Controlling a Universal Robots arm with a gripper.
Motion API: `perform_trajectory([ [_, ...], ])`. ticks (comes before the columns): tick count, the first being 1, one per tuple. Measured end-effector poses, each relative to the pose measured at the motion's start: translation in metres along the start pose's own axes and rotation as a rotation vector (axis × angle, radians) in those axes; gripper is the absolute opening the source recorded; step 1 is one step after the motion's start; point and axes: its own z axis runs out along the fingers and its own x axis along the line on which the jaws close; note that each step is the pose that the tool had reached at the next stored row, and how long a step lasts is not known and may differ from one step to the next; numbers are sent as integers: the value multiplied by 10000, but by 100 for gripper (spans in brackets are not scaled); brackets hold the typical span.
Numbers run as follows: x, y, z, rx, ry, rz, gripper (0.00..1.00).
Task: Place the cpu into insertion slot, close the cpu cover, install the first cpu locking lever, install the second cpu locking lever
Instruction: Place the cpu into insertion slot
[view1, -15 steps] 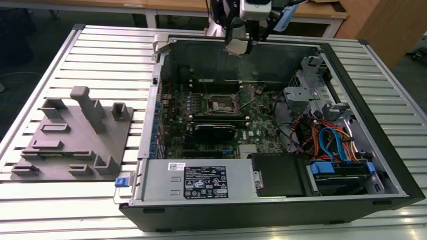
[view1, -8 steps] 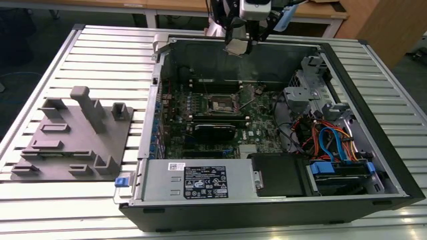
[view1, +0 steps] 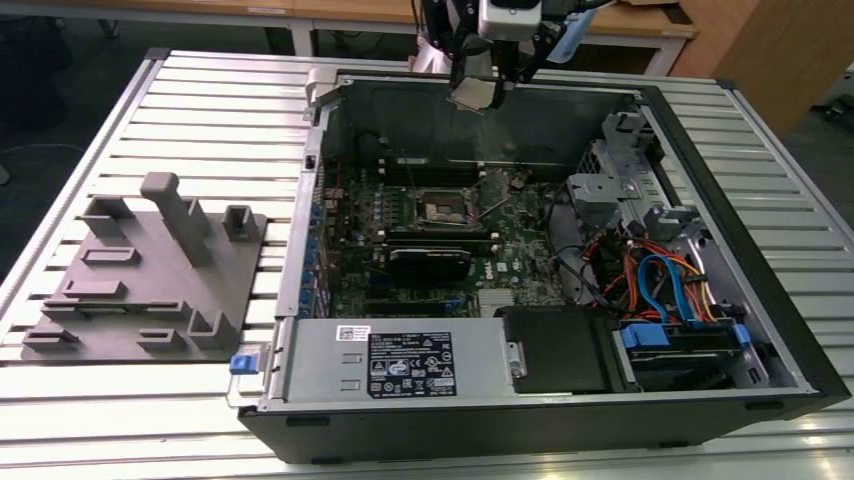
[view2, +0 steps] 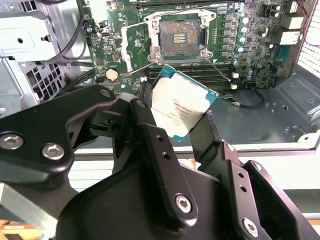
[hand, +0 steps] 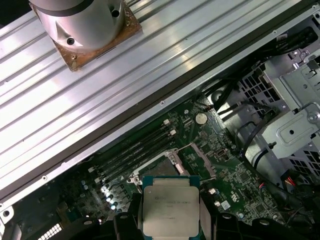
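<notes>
My gripper (view1: 478, 82) hangs over the far wall of the open computer case (view1: 747, 300), shut on the cpu (view1: 477, 94). In both wrist views its silver-grey top (view2: 182, 107) (hand: 170, 210) is pinched at two opposite edges by black fingers (view2: 145, 125) (hand: 209, 220). The chip is tilted and well above the board. The insertion slot (view1: 443, 207) (view2: 180, 39) sits on the green motherboard with its contacts bare. Thin wire levers (view2: 218, 65) stand swung out beside it. I can tell the cpu cover apart from the socket's metal rim.
Inside the case are long black memory slots (view2: 200, 70), a black module (view1: 427, 262), a metal drive cage (view1: 627, 180), coloured cables (view1: 654, 280) and a power supply (view1: 400, 365). A grey fixture plate (view1: 147, 280) lies on the slatted table at the exterior view's left.
</notes>
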Motion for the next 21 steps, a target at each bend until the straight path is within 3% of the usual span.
perform_trajectory([
  [21, 0, 0, 0, -3, -16, 177, 54],
])
